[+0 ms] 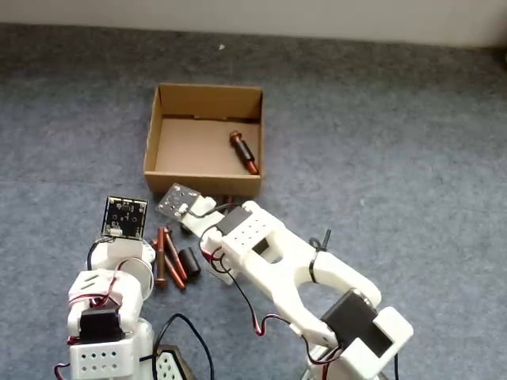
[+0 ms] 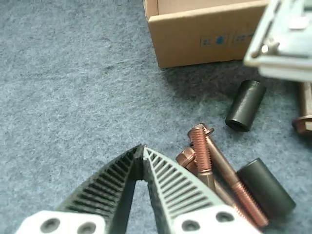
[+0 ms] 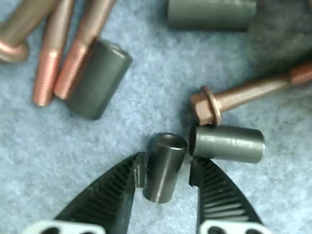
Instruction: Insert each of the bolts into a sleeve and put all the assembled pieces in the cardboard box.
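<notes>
The short dark metal sleeve (image 3: 165, 168) sits on the grey carpeted tabletop (image 3: 146, 112) between the ribbed black fingers of the right gripper (image 3: 168, 169), whose jaws stand apart, straddling it without pinching. A second dark sleeve (image 3: 226, 144) lies just beside one finger, with the head of a copper flanged bolt (image 3: 243, 95) against it. A clean grasp, I judge, means closing squarely without catching that neighbour. In the high view the parts cluster lies lower left of centre, just below the open cardboard box (image 1: 202, 184), which holds one assembled piece (image 1: 244, 152). The left gripper (image 2: 143, 157), jaws closed and empty, hovers beside loose bolts (image 2: 202, 153). Open tabletop spreads across the right.
</notes>
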